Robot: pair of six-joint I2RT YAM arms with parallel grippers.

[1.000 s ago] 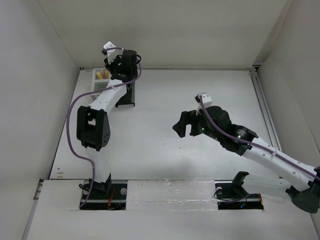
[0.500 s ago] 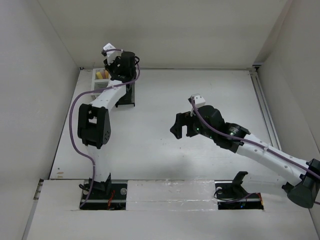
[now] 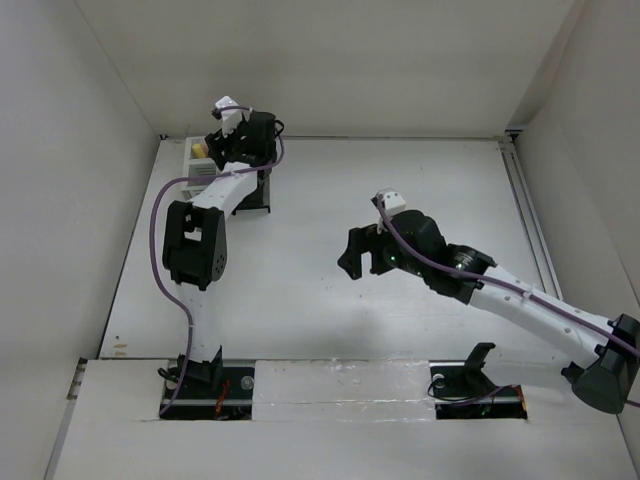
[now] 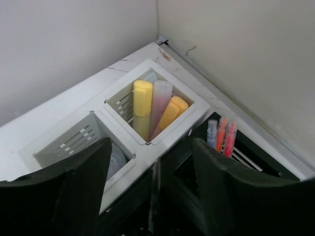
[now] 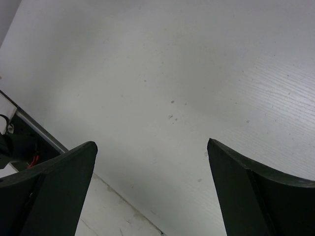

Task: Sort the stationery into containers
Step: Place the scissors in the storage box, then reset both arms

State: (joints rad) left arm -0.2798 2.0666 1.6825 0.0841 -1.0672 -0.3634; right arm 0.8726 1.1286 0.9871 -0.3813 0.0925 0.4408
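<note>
- Over the containers at eleven o'clock on the table, my left gripper (image 4: 150, 164) has just gone from clamped shut to part-way open. Nothing sits between its fingers now.
- That looks to me like a release into the boxes. I cannot tell which piece dropped.
- Directly under the wrist, the white box (image 4: 199, 109) holds a yellow highlighter (image 4: 141, 103), a pale pink marker (image 4: 161, 98) and an orange marker (image 4: 173, 110). A round greyish item (image 4: 117, 157) lies in the neighbouring white compartment at seven o'clock.
- At three o'clock of those, the black box (image 4: 256, 158) holds the thin pens (image 4: 221, 133), standing upright.
- My right gripper (image 5: 151, 147) hangs wide open and empty over bare table (image 5: 162, 64), having drifted a little toward nine o'clock.
- With no loose stationery showing from above, I judge the sorting nearly finished.
</note>
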